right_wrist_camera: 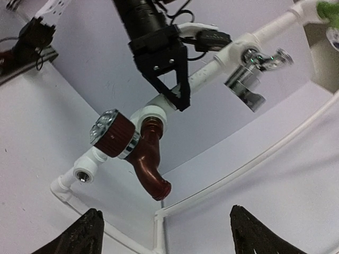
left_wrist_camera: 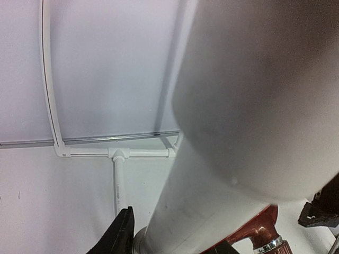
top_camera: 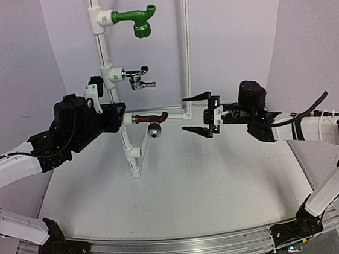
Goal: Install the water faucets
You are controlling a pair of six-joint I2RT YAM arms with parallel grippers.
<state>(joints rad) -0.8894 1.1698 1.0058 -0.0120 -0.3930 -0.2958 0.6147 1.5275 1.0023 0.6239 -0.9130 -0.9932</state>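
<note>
The dark reddish-brown faucet [top_camera: 150, 118] [right_wrist_camera: 145, 153] with its round knob sits screwed into a white tee on the upright pipe stand [top_camera: 107, 61], spout pointing right. Above it the chrome lever faucet [top_camera: 137, 77] [right_wrist_camera: 254, 69] is mounted on another tee. My left gripper [top_camera: 118, 111] [right_wrist_camera: 172, 87] is shut on the white pipe [left_wrist_camera: 238, 132] right beside the brown faucet [left_wrist_camera: 259, 230]; only one black finger [left_wrist_camera: 123, 233] shows in the left wrist view. My right gripper [top_camera: 183, 114] [right_wrist_camera: 164, 211] hangs open just right of the brown spout, touching nothing.
A green faucet sits near the top of the stand. Thin white pipes [top_camera: 186, 40] run up the back wall and along the table's rear. An open tee socket [right_wrist_camera: 82, 173] lies below the brown faucet. The curved backdrop closes in both sides.
</note>
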